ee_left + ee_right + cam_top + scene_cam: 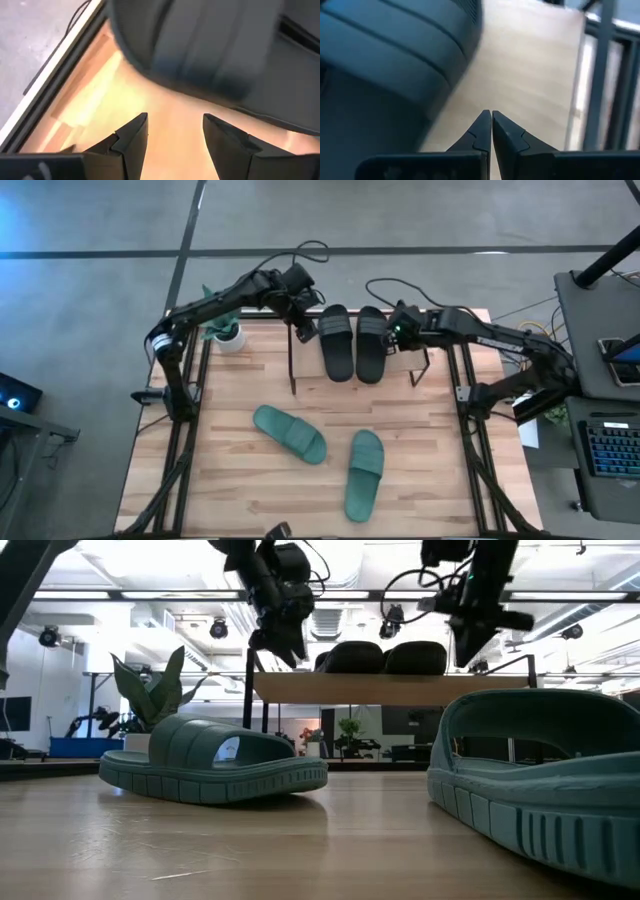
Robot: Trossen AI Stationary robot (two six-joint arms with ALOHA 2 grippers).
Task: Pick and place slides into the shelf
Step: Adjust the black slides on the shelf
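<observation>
Two black slides (336,340) (371,342) lie side by side on the shelf's top board (400,690), soles down, at the table's far middle. Two teal slides (290,433) (364,472) rest flat on the tabletop nearer the front. My left gripper (172,130) is open and hovers over the shelf's left end (303,325), just left of the left black slide (200,45). My right gripper (491,122) is shut over the board's right end (397,330), beside the right black slide (380,55).
A small potted plant (228,332) stands at the table's far left, beside the shelf. The shelf's thin black legs (292,370) (424,372) reach down to the tabletop. A desk with a keyboard (610,445) sits off the table's right side.
</observation>
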